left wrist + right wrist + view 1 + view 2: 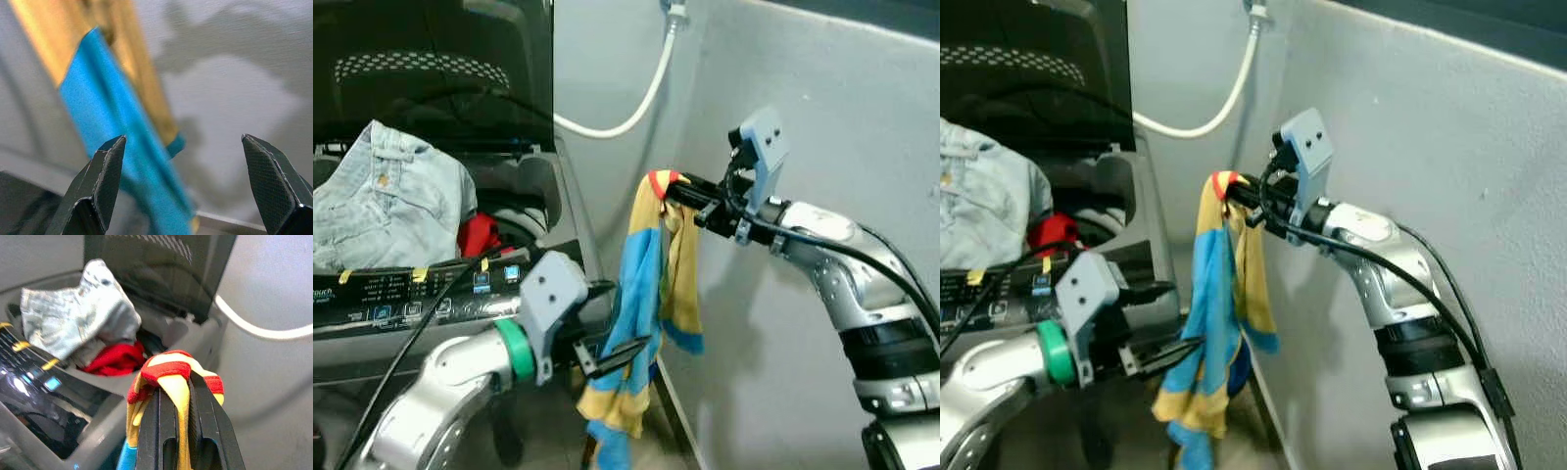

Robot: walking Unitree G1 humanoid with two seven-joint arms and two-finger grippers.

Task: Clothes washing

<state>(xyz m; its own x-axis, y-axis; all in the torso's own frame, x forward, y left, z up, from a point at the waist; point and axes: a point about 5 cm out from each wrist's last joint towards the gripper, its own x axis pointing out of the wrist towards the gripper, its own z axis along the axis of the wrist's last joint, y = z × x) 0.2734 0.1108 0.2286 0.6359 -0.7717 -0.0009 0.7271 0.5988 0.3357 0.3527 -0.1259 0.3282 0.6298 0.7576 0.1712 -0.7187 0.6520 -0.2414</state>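
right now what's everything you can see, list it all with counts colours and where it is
washing machine: one, grey, top loader with the dark lid raised, at the robot's front left
denim garment: one, pale blue, draped over the machine's opening and rim
red garment: one, red, inside the opening beside the denim
striped garment: one, yellow and blue with a red edge, hanging in the air between the machine and the wall
hose: one, white, curving down the wall behind the machine
wall: grey, to the right
right hand: shut on the striped garment's top edge, holding it up
left hand: open, fingers either side of the garment's lower part
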